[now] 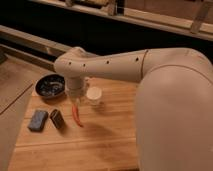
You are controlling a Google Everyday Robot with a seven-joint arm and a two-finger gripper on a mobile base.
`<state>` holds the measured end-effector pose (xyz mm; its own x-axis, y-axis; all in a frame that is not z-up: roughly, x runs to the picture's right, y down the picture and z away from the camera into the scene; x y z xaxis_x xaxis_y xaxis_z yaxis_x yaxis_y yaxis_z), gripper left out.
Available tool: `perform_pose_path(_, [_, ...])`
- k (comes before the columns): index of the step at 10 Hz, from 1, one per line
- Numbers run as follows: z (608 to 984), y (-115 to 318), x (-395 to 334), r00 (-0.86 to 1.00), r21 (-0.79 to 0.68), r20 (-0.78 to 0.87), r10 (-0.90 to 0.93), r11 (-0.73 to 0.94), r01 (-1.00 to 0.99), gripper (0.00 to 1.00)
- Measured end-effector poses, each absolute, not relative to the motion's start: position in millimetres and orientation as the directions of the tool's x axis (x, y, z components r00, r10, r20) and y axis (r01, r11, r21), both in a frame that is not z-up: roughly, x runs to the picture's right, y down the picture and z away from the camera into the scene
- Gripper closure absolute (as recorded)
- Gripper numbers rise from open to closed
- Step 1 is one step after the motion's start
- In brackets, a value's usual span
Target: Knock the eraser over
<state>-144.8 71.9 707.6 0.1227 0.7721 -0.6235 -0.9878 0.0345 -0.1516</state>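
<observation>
The white arm comes in from the right side and bends down over the back part of the wooden table. At its end the gripper points down to the wood, between the dark bowl and the white cup. It is mostly hidden under the thick wrist, but it is clenched; I cannot tell if it grasps something.

The eraser is on the left part of the table, in front of the gripper and a little to its left, apart from it. It is a small dark slab, almost black. It seems to stand on an edge with a small lean (this I cannot say for sure). Just beside it on the left lies the blue-grey block, flat on the wood; the two are very near, maybe touching. On the right of the eraser is the thin orange-red stick. Its upper end reaches right under the gripper and its lower end runs toward the front of the table; whether the upper end touches the gripper is not clear.

The bowl is behind the block and the eraser, near the back left edge. The cup stands upright, just right of the gripper.
</observation>
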Motion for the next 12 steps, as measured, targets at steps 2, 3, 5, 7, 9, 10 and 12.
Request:
perform_pose_path(2, [702.0,73.5,-160.3,0.172,-0.199,-0.600,0.781,0.063,-0.978,1.00])
perform_pose_path(3, [698.7,76.5,-173.3,0.212,-0.229,-0.586,0.782,0.092,-0.969,1.00])
perform_pose_path(5, [695.6,83.3,-199.3,0.289,-0.275,-0.563,0.774,0.154,-0.949,1.00])
perform_pose_path(7, [696.4,88.6,-219.8,0.355,-0.308,-0.547,0.758,0.211,-0.928,1.00])
perform_pose_path(9, [703.4,96.3,-231.1,0.391,-0.335,-0.554,0.735,0.233,-0.913,1.00])
perform_pose_path(10, [707.0,99.5,-233.7,0.393,-0.344,-0.560,0.729,0.226,-0.911,1.00])
perform_pose_path(12, [716.1,107.4,-236.8,0.391,-0.366,-0.576,0.718,0.201,-0.909,1.00])
